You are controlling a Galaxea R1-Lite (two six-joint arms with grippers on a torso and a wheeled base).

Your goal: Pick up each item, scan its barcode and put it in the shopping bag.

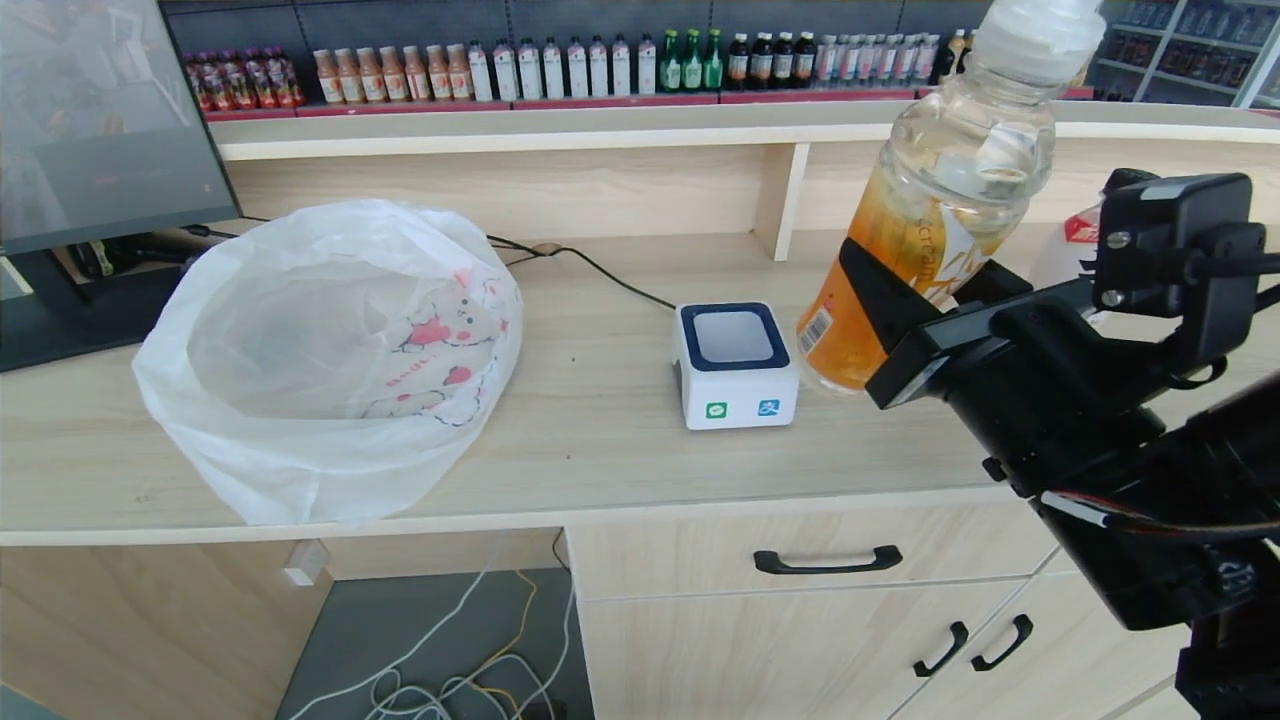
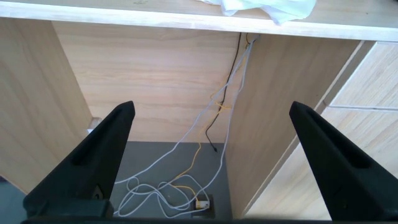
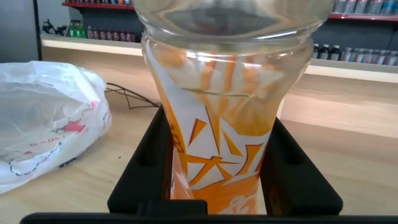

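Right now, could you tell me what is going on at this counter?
The right tool grips a drink bottle, tilted, its base in the air above the counter, barcode on the scanner's side. The shopping bag lies open farther left. The left tool is held open above counter height, holding nothing.

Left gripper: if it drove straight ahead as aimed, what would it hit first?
The left gripper, open, would probably meet the shopping bag first; depth is unclear.
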